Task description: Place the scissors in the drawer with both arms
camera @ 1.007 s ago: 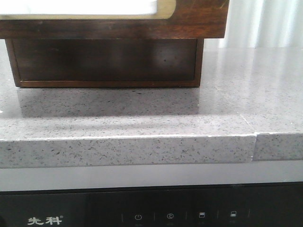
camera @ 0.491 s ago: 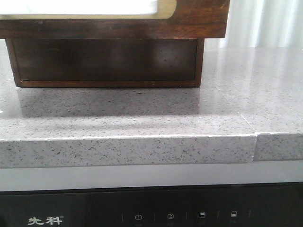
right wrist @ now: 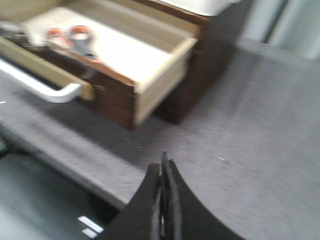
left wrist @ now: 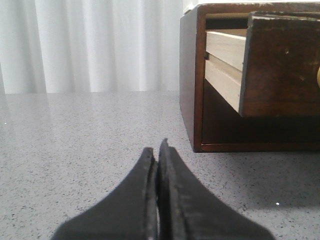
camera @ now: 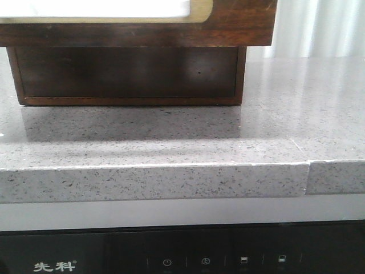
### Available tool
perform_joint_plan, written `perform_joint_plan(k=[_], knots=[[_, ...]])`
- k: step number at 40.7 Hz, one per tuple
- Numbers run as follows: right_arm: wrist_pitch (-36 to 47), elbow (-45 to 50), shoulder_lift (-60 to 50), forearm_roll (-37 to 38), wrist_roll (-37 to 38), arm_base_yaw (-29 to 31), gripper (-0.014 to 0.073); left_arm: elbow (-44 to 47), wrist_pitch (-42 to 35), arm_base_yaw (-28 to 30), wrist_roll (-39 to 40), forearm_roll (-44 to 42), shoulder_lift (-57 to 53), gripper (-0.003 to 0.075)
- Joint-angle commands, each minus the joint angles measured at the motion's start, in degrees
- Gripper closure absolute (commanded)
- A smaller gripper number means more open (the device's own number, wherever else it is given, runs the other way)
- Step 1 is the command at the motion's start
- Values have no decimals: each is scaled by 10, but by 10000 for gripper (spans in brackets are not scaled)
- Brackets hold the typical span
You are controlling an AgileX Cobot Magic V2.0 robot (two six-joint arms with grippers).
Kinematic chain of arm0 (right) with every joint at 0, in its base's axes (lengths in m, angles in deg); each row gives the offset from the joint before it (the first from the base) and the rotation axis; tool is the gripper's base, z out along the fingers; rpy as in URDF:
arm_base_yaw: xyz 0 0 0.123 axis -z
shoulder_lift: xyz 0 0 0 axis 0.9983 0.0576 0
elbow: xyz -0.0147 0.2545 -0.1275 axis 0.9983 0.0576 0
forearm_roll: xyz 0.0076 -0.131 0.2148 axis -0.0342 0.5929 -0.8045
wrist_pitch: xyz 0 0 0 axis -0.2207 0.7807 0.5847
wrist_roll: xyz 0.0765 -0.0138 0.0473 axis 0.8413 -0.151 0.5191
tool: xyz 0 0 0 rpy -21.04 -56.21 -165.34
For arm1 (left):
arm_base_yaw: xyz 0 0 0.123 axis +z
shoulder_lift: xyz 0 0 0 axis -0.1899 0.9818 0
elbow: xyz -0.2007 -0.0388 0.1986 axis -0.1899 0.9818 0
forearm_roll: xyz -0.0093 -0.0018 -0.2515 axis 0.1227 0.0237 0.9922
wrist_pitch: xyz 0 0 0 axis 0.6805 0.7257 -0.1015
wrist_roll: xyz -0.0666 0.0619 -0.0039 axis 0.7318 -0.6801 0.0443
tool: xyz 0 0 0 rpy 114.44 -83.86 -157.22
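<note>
The scissors (right wrist: 75, 42), grey handles with orange-lined loops, lie inside the pulled-out drawer (right wrist: 125, 95), seen blurred in the right wrist view. The drawer's dark brown front with its cream-framed white handle fills the top of the front view (camera: 239, 23) and juts from the cabinet in the left wrist view (left wrist: 280, 65). My left gripper (left wrist: 157, 150) is shut and empty, low over the counter beside the cabinet. My right gripper (right wrist: 162, 165) is shut and empty, above the counter off the drawer's corner. Neither gripper shows in the front view.
The dark wooden cabinet (left wrist: 192, 75) stands on a speckled grey stone counter (camera: 171, 142) with a seam (camera: 307, 165) at its front edge. A black appliance panel (camera: 182, 257) sits below the edge. White curtains (left wrist: 100, 45) hang behind.
</note>
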Motion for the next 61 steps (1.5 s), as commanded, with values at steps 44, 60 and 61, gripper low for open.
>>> perform_joint_plan(k=[44, 60, 61], knots=[[465, 509, -301, 8, -7, 200, 662, 14, -46, -5, 0, 5, -10, 741], [510, 509, -301, 64, 72, 200, 662, 14, -46, -5, 0, 5, -10, 741], [509, 509, -301, 64, 72, 200, 662, 14, -46, -5, 0, 5, -10, 741]])
